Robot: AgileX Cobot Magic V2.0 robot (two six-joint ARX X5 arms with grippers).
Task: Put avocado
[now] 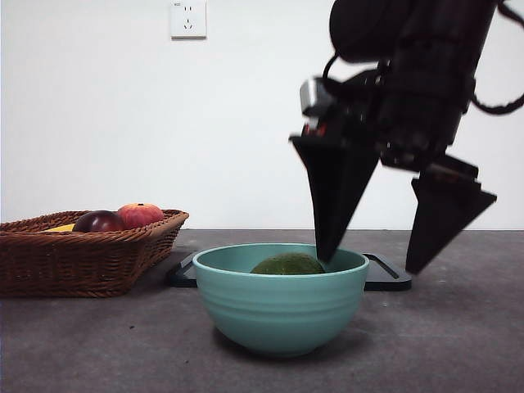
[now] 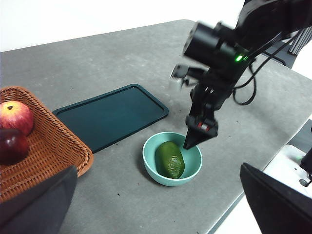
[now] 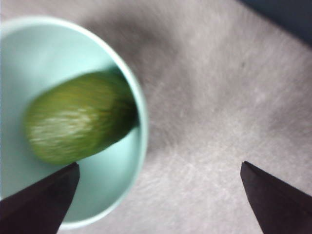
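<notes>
- front view: avocado [image 1: 287,264] lies inside the teal bowl [image 1: 280,307], only its top showing above the rim. right gripper [image 1: 391,246] hangs open and empty at the bowl, one jaw tip just inside the rim beside the fruit, the other outside the bowl. looks like the jaws are set to grasp the bowl; next move would be closing on the rim, then carrying the bowl onto the tray.
- front view also shows the wicker basket [image 1: 82,262] beside the bowl with an apple [image 1: 140,214] and a dark maroon fruit [image 1: 99,221], and the dark tray [image 1: 385,274] behind the bowl.
- left wrist view: from above, the whole avocado [image 2: 170,159] is seen lying lengthwise on the bowl's [image 2: 150,163] floor, which the front view hides. left gripper [image 2: 158,207] waits well away from the bowl, jaws wide apart, holding nothing. tray [image 2: 112,114] is bare, sitting between bowl and basket [image 2: 53,146] on the tabletop [image 2: 122,63].
- right wrist view: blurred; confirms wide jaws straddling the bowl rim [image 3: 141,122], avocado [image 3: 78,124] untouched by either.
</notes>
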